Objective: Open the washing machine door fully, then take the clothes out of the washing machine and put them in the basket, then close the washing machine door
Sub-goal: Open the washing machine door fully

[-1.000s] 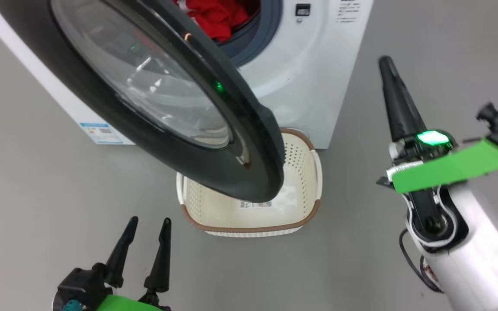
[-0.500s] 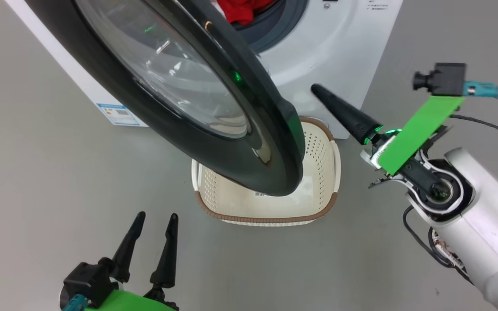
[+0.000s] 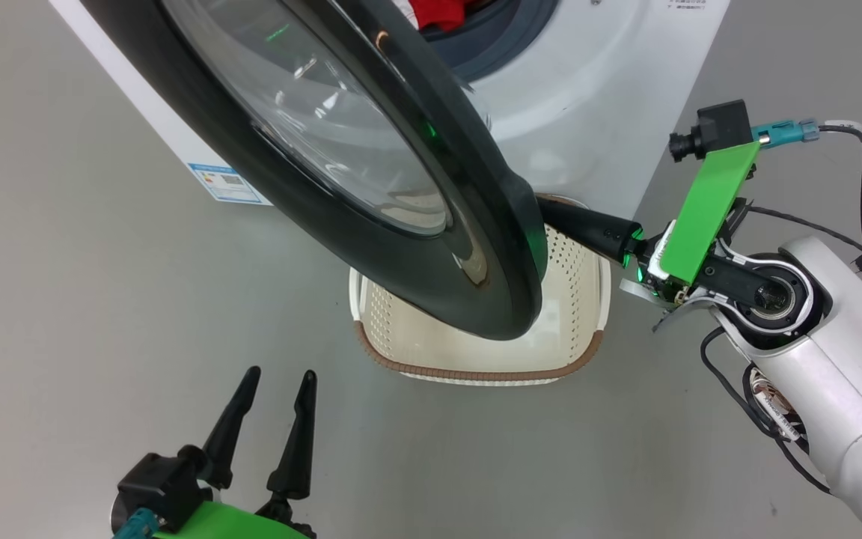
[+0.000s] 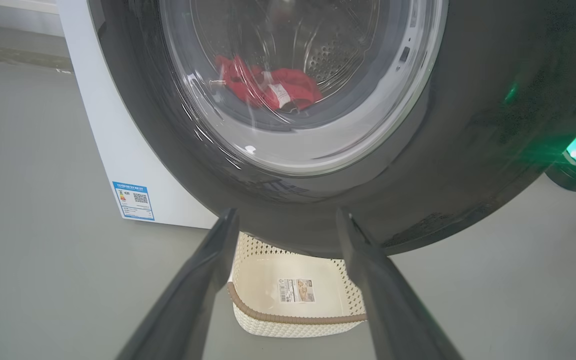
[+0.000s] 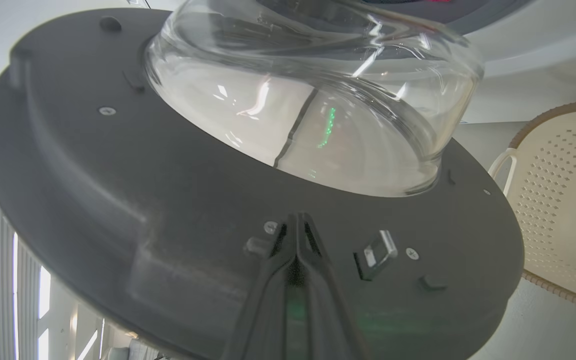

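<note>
Washing machine door (image 3: 371, 172) partly open, its lower rim over the basket (image 3: 476, 372), which sits on the floor (image 3: 64, 314) before the washing machine (image 3: 588, 82). Right gripper (image 5: 296, 220) clenched, fingers pressed together, tips against the door's inner face beside the latch (image 5: 375, 252). Left gripper (image 3: 280, 373) released, near left, apart from the door. Red clothes (image 4: 273, 90) lie in the drum (image 4: 333, 55).

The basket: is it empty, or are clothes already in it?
Empty where visible: the basket has only a sticker inside; the red clothes lie in the drum, behind the door glass.
</note>
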Available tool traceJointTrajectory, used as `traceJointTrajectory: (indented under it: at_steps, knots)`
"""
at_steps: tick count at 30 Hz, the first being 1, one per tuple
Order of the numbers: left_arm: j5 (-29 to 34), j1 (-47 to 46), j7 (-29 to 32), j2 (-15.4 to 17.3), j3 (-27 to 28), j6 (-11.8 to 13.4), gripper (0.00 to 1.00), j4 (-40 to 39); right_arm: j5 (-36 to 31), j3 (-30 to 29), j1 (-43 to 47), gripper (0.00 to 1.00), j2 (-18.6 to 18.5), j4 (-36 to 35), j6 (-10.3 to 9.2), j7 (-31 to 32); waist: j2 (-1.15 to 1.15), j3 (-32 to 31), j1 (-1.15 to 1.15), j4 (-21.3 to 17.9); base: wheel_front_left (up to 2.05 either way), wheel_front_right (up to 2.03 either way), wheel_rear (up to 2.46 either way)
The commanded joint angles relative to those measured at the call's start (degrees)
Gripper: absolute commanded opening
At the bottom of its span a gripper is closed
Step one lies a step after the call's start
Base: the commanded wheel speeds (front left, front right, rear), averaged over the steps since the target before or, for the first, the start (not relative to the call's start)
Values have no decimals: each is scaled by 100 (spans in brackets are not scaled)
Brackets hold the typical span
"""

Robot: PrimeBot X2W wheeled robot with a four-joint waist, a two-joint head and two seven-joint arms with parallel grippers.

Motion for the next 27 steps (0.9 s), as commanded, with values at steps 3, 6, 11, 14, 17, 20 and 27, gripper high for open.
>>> traceJointTrajectory:
  at_steps: [3,6,11,14,17,20,27]
  knots:
    - [-63,-109,-70,86,162,-32,100,-123,177,-49,-58,0,159,18,30,424,0,-48,0,99,0,0,0]
    - [-84,-74,-70,86,139,-32,100,-120,227,-122,17,0,232,51,30,617,0,-132,0,187,0,0,0]
    - [-103,25,-70,86,115,-30,100,-100,225,-194,241,0,376,55,30,861,0,-288,0,362,0,0,0]
    - [-117,93,-70,86,108,6,100,-106,149,-213,371,0,458,21,30,964,0,-383,0,482,0,0,0]
    - [-116,160,-70,86,89,37,100,-107,58,-224,502,0,545,-21,30,1039,0,-470,0,610,0,0,0]
    - [-104,207,-70,86,88,84,100,-119,-2,-245,629,0,634,-55,30,1120,0,-548,0,743,0,0,0]
    - [-74,275,-70,86,101,140,100,-101,-135,-268,835,0,822,-123,30,1265,0,-680,0,998,0,0,0]
